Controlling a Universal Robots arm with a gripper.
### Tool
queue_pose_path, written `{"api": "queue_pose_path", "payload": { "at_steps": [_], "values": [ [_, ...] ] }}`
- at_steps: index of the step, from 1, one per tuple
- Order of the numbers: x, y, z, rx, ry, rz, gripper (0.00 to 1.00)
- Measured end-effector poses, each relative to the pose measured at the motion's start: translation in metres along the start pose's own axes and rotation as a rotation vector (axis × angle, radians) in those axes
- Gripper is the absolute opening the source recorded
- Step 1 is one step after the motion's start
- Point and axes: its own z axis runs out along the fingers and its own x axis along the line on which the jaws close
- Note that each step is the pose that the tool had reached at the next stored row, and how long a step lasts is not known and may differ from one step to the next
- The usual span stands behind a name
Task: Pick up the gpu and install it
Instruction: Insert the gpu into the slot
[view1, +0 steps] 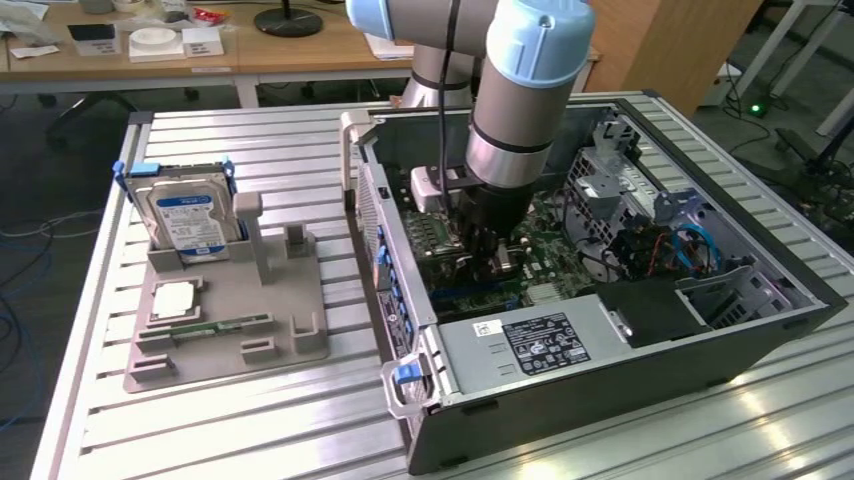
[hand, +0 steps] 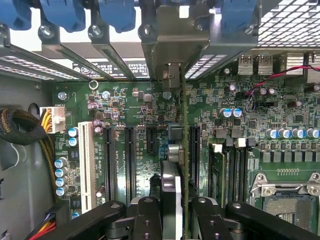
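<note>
Gpu (hand: 183, 150) edge-on in closed hand (hand: 175, 210), above motherboard (hand: 130, 107) slots.

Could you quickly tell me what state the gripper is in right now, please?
Gripper: shut on the thin green circuit card, held edge-on over the green motherboard.

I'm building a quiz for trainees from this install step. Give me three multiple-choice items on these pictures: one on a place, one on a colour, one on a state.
1. Where is the gripper?
A. Inside the open computer case
B. Over the grey holder
C. Above the wooden desk

2. What colour is the hard drive label?
A. Red and black
B. Blue and white
C. Yellow

3. How is the gpu held?
A. Lying flat on the holder
B. Edge-on between the fingers, over the motherboard
C. Resting on the power supply

Answers: 1 A, the arm reaches down into the case. 2 B, the label shows blue and white. 3 B, the wrist view shows the thin card clamped.
</note>
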Motion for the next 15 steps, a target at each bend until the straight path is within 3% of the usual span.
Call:
{"api": "queue_pose_path", "payload": {
  "at_steps": [15],
  "values": [
    [0.0, 0.0, 0.0003, 0.0001, -0.0002, 0.0, 0.28]
  ]
}}
